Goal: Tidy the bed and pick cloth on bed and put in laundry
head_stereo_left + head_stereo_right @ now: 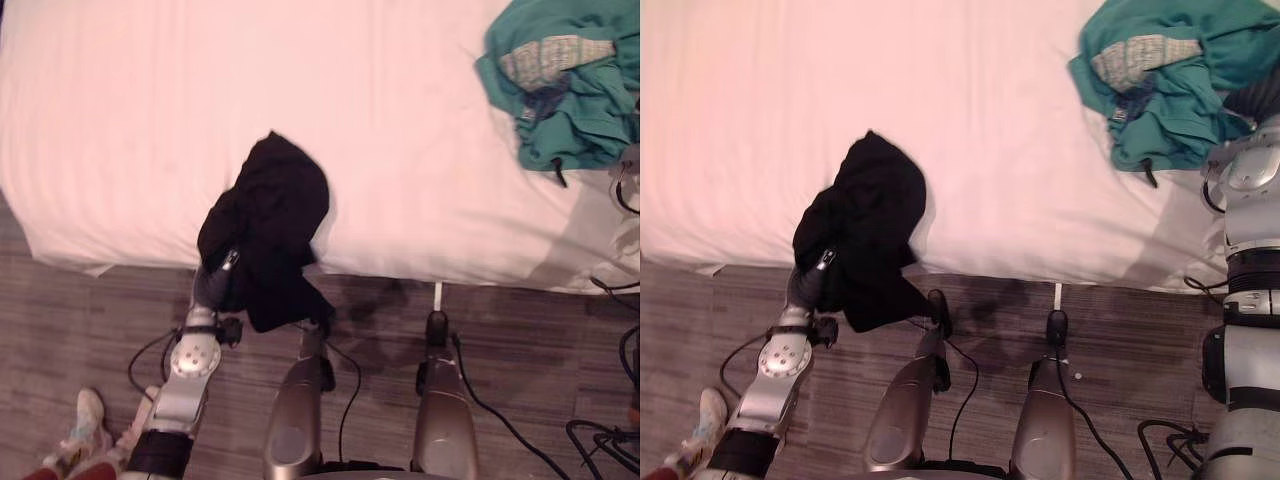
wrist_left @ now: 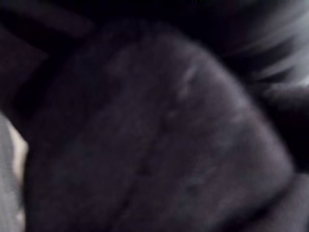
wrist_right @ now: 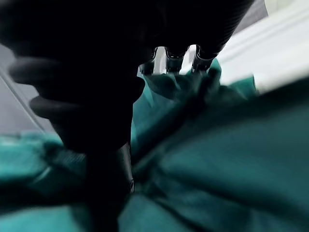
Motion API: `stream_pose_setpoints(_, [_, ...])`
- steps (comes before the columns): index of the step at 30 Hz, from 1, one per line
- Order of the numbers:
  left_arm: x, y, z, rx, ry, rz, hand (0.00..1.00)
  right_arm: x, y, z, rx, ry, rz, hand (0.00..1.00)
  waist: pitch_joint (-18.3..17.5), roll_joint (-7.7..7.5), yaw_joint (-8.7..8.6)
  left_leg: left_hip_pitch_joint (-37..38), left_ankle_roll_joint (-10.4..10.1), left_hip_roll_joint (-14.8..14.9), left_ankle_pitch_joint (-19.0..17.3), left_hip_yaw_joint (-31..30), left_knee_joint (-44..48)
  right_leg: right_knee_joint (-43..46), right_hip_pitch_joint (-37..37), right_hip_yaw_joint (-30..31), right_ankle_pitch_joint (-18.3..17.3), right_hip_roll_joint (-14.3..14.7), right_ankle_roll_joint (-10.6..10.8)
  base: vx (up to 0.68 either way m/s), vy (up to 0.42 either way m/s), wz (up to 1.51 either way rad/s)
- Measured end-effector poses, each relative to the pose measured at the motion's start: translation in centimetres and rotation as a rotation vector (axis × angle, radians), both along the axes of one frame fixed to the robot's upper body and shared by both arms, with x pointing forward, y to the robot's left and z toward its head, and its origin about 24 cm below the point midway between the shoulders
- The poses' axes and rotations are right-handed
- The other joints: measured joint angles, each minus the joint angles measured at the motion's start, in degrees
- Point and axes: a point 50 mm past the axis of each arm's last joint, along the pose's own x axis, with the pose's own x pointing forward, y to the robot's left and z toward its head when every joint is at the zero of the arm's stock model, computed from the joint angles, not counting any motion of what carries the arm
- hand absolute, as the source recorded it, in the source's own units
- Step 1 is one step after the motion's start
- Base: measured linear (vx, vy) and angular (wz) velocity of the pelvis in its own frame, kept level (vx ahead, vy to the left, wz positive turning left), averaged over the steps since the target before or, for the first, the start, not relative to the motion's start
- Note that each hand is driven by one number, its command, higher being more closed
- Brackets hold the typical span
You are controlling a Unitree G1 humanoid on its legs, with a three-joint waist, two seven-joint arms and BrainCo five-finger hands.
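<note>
Black cloth (image 1: pixel 270 215) drapes left hand (image 1: pixel 228 262); right hand (image 3: pixel 175 54) touches teal cloth (image 3: pixel 231 159).

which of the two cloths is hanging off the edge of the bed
The black cloth: it sits at the near edge of the bed, its lower part hanging over the floor. The teal cloth lies on top of the bed.

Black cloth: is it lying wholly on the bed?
No, the black cloth hangs past the near edge of the bed, its lower part over the floor.
</note>
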Motion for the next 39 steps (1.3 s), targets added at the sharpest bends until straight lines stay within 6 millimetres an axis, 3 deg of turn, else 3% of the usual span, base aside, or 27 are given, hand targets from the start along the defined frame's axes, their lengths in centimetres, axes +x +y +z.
stream_pose_setpoints(2, [-0.6,0.3,-0.8,-0.028,0.042,0.014,1.0,-0.2,-1.4,-1.2,0.078,0.042,-0.027,1.0,0.0,0.04,0.66,-0.4,-0.3,-0.4,-0.3,-1.0,0.0,2.8,-0.8,-1.0,-1.6,-0.6,0.0,-0.04,-0.04,0.32])
stream_pose_setpoints(5, [-0.6,0.2,-0.9,-0.054,0.048,0.013,1.0,-0.8,-3.2,-1.5,0.148,0.077,-0.045,1.0,0.0,0.04,0.99,-0.3,-0.1,-1.3,-0.1,-2.0,0.0,4.7,-0.9,-1.4,-2.6,-1.6,0.4,-0.01,-0.023,0.21])
stream_pose_setpoints(8, [-0.6,-0.3,-0.9,-0.081,0.048,-0.004,1.0,-1.1,-3.9,-2.2,0.219,0.079,-0.038,1.0,0.0,0.02,0.87,0.6,0.8,-1.9,0.6,-2.2,0.0,5.5,-0.1,-1.5,-3.0,-2.2,0.4,0.03,-0.023,0.1])
stream_pose_setpoints(10, [-0.6,-1.0,-1.2,-0.117,0.048,-0.006,1.0,-1.2,-3.9,-3.8,0.293,0.072,-0.012,1.0,0.0,-0.07,0.82,2.6,0.8,-2.0,0.7,-2.2,0.1,5.5,2.0,-1.6,-3.0,-2.3,0.4,0.05,-0.044,0.06])
stream_pose_setpoints(12, [-0.9,-1.7,-1.1,-0.142,0.044,-0.033,1.0,-1.1,-2.6,-7.7,0.387,0.088,0.046,1.0,-0.5,-1.09,0.12,5.8,0.6,-1.9,0.4,-2.3,0.0,5.4,5.5,-2.2,-3.7,-2.3,0.2,0.06,-0.086,0.06])
stream_pose_setpoints(13, [-1.0,-1.7,-1.1,-0.144,0.043,-0.034,1.0,-1.0,-2.1,-8.6,0.406,0.092,0.066,1.0,-0.8,-1.62,-0.27,6.3,0.4,-1.9,0.3,-2.3,0.0,5.4,6.1,-2.3,-4.2,-2.3,0.3,0.03,-0.093,0.02])
stream_pose_setpoints(14, [-1.3,-1.7,-1.3,-0.145,0.054,-0.04,1.0,-1.2,-0.9,-10.9,0.448,0.109,0.109,1.0,-1.6,-2.73,-0.74,7.2,0.1,-1.7,0.0,-2.2,0.0,5.3,6.9,-2.2,-4.6,-2.1,0.0,0.01,-0.078,-0.09])
stream_pose_setpoints(15, [-1.7,-1.7,-1.9,-0.146,0.094,-0.059,1.0,-2.1,0.8,-14.7,0.519,0.147,0.166,1.0,-3.9,-4.21,-0.95,7.9,-0.1,-1.1,-0.9,-1.6,0.0,4.4,7.9,-2.1,-4.7,-1.5,0.1,0.02,-0.076,-0.16])
stream_pose_setpoints(17, [-2.2,-1.6,-2.6,-0.147,0.135,-0.066,1.0,-3.5,2.4,-18.4,0.609,0.184,0.206,1.0,-5.8,-5.91,-1.26,9.4,-0.1,-0.9,-1.6,-1.0,0.0,3.4,9.4,-1.7,-4.7,-1.2,0.1,0.07,-0.057,-0.2])
stream_pose_setpoints(20, [-3.7,-1.3,-4.7,-0.142,0.253,-0.059,1.0,-8.6,5.9,-26.3,0.848,0.271,0.216,1.0,-10.6,-9.27,-2.58,12.6,0.1,-0.9,-3.0,0.6,0.0,0.8,12.8,-0.7,-4.7,-1.1,0.1,0.11,-0.027,-0.22])
stream_pose_setpoints(22, [-4.5,-1.0,-5.6,-0.167,0.298,-0.032,1.0,-11.8,7.7,-30.0,0.968,0.343,0.184,1.0,-12.9,-11.01,-3.63,14.2,-0.3,-0.8,-3.7,1.7,0.0,-0.5,14.2,0.3,-4.6,-0.9,0.3,0.12,-0.012,-0.27])
stream_pose_setpoints(25, [-4.8,-1.5,-6.6,-0.204,0.344,-0.023,1.0,-16.2,9.2,-33.6,1.081,0.439,0.112,1.0,-14.5,-11.19,-4.14,16.5,-0.1,-0.6,-4.2,3.2,0.0,-2.8,16.5,1.4,-3.6,-0.6,0.5,0.05,0.006,-0.28])
stream_pose_setpoints(28, [-5.2,-1.9,-7.4,-0.247,0.368,0.0,1.0,-18.5,10.2,-35.2,1.143,0.473,0.058,1.0,-15.7,-10.25,-4.44,17.8,-0.1,0.2,-4.6,4.8,0.0,-5.1,17.8,2.7,-2.3,0.2,0.2,-0.02,0.015,-0.31])
stream_pose_setpoints(31, [-6.6,-2.3,-8.6,-0.306,0.409,0.054,1.0,-19.5,12.5,-36.3,1.199,0.522,0.075,1.0,-17.1,-9.46,-4.35,18.9,-0.5,1.2,-5.4,5.9,-0.4,-6.5,18.6,3.5,-1.5,1.2,-0.3,-0.07,0.0,-0.21])
stream_pose_setpoints(35, [-7.6,-3.5,-10.1,-0.404,0.459,0.122,1.0,-17.9,15.2,-36.3,1.192,0.569,0.171,1.0,-18.1,-8.29,-3.64,16.1,-0.3,1.1,-5.3,3.6,0.0,-6.3,18.1,1.6,-1.3,1.2,0.0,-0.08,0.001,0.31])
stream_pose_setpoints(37, [-7.6,-3.9,-10.2,-0.449,0.45,0.162,1.0,-16.7,15.8,-35.8,1.17,0.549,0.185,1.0,-18.6,-7.06,-3.67,10.9,-0.2,1.1,-5.0,-1.4,0.6,-5.3,18.0,-5.5,-1.4,1.2,-0.2,-0.02,-0.014,1.81])
stream_pose_setpoints(38, [-7.4,-3.9,-10.1,-0.464,0.44,0.18,1.0,-16.3,15.3,-35.4,1.154,0.522,0.161,1.0,-19.2,-6.36,-3.37,8.7,5.3,1.2,-8.9,1.0,0.3,-5.6,19.2,-12.3,-1.4,0.5,-0.8,0.01,-0.033,2.47])
stream_pose_setpoints(39, [-6.9,-3.8,-10.0,-0.458,0.433,0.182,1.0,-16.0,15.0,-35.2,1.155,0.494,0.138,1.0,-18.7,-7.68,-3.28,7.9,9.9,0.8,-11.7,8.5,2.0,-6.7,21.1,-16.0,-1.3,-1.4,-0.6,0.05,0.0,2.47])
